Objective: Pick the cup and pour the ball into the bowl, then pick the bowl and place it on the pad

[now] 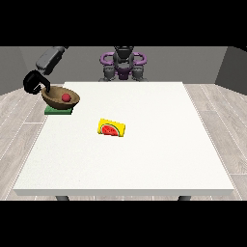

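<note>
A white table (144, 159) fills the view. At its far corner on the view's left, a brown bowl (54, 97) sits tilted on a green pad (53, 111), a red ball (66, 98) inside. The hand at the view's left (34, 83) curls its fingers round the bowl's rim. Near the centre, a yellow cup (112, 129) with a watermelon print lies on its side.

I am standing in what looks like a bare test room rather than a home. A large white table (144, 144) is filling the middle, plain grey walls (231, 65) are closing in behind me, and pale wood-plank flooring (217, 111) is running around it, with no furniture showing.
</note>
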Controlling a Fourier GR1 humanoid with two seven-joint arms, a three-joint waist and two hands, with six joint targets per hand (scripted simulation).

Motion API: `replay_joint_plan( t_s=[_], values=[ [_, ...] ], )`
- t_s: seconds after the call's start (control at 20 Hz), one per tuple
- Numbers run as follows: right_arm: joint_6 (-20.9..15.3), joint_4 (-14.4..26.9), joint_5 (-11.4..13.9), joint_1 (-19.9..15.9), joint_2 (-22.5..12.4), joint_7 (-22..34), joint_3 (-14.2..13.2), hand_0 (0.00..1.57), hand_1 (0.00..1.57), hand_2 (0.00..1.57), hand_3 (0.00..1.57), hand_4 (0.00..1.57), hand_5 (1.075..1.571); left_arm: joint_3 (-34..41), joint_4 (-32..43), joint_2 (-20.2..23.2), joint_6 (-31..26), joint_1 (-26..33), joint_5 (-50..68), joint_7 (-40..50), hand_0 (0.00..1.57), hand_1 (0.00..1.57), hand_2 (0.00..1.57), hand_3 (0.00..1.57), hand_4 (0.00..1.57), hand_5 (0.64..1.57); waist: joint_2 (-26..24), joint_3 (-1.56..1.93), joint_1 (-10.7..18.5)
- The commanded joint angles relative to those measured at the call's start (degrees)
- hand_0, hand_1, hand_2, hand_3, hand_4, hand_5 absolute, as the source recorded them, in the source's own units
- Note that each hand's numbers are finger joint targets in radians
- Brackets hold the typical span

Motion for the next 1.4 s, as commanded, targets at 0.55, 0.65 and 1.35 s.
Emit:
replay_joint_plan(
  t_s=[0.55,0.65,1.35],
  values=[
    [-8.69,0.01,-0.14,-4.43,4.31,-2.98,-0.50,1.43,1.43,1.38,0.67,0.00,1.534,-1.57,1.66,0.13,1.22,0.04,-0.82,-2.69,0.00,0.00,0.00,0.00,1.19,1.565,1.18,-0.01,0.45],
    [-7.01,1.42,-0.07,-4.18,0.43,-6.37,-1.86,1.26,1.26,1.35,0.91,0.11,1.529,0.28,1.14,2.94,-1.44,-0.38,1.08,-3.43,0.00,0.00,0.00,0.00,1.19,1.566,4.84,0.02,2.25],
    [1.56,0.57,4.92,-6.72,-4.03,6.16,5.69,0.00,0.00,0.00,0.00,0.20,1.375,-4.06,0.84,-2.83,2.74,3.90,-1.78,-1.70,0.00,0.00,0.00,0.00,1.19,1.569,-7.66,-0.13,-0.31]
  ],
)
